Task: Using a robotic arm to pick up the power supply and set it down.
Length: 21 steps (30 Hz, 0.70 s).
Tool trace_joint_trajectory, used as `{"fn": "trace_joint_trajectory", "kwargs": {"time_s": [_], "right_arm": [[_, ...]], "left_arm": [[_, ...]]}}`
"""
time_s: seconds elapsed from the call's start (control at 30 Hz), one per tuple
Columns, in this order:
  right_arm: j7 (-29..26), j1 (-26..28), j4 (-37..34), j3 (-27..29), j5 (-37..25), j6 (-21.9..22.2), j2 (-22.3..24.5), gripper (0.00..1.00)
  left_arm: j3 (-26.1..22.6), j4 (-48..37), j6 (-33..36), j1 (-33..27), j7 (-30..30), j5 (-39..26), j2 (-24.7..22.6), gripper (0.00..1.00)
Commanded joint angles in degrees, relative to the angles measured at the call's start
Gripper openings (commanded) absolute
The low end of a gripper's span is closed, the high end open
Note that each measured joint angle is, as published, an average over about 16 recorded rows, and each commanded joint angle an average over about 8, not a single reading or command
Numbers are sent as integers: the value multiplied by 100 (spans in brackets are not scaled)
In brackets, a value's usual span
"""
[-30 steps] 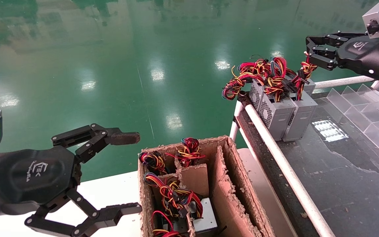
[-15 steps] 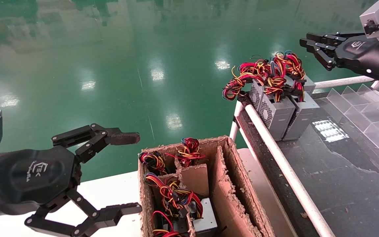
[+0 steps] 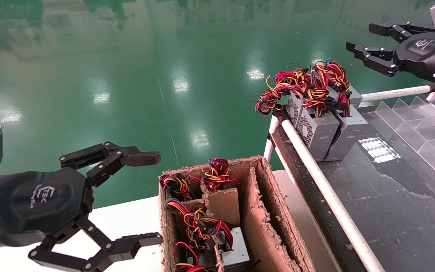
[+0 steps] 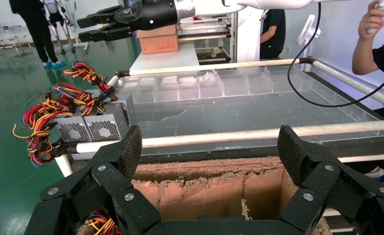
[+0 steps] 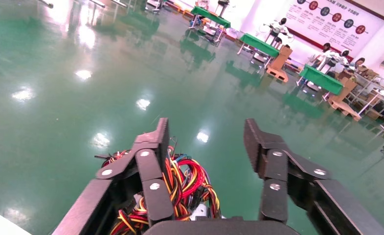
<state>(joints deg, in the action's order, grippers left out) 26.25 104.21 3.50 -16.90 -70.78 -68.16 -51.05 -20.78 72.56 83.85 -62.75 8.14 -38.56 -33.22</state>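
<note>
- At least three power supplies (image 3: 317,128) are seen standing together at the far left corner of the dark surface (image 3: 391,196), just inside its white rail (image 3: 327,189); more are lodged in the cardboard box (image 3: 263,211) below.
- Each supply is judged to be a stiff metal case, fairly heavy for its size, with smooth sides that could slip in a light grip.
- The wires (image 3: 308,85) piled on top are soft and tangled. A hold on them alone would probably let the case swing or snag its neighbour.
- A grip across the flat sides of the case, below the wires, is judged the surest.
- The right claw (image 3: 361,37) is partly open and still opening, above and beyond the wires. Nothing is gripped or touched.
- The left claw (image 3: 149,198) is spread wide and empty, parked beside the box.
</note>
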Motion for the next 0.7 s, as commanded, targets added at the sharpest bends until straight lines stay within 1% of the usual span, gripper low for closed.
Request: {"fn": "trace_joint_trajectory", "kwargs": {"time_s": [0.03, 0.5, 0.7], "right_arm": [[12, 7, 10, 5, 10, -6, 5, 100], [-20, -11, 0, -4, -6, 6, -5, 100], [-36, 17, 49, 46, 70, -153, -3, 100]], "left_arm": [[0, 0, 0, 0, 0, 0, 0, 100], [0, 0, 0, 0, 0, 0, 0, 100], [0, -1, 0, 0, -1, 0, 0, 100]]}}
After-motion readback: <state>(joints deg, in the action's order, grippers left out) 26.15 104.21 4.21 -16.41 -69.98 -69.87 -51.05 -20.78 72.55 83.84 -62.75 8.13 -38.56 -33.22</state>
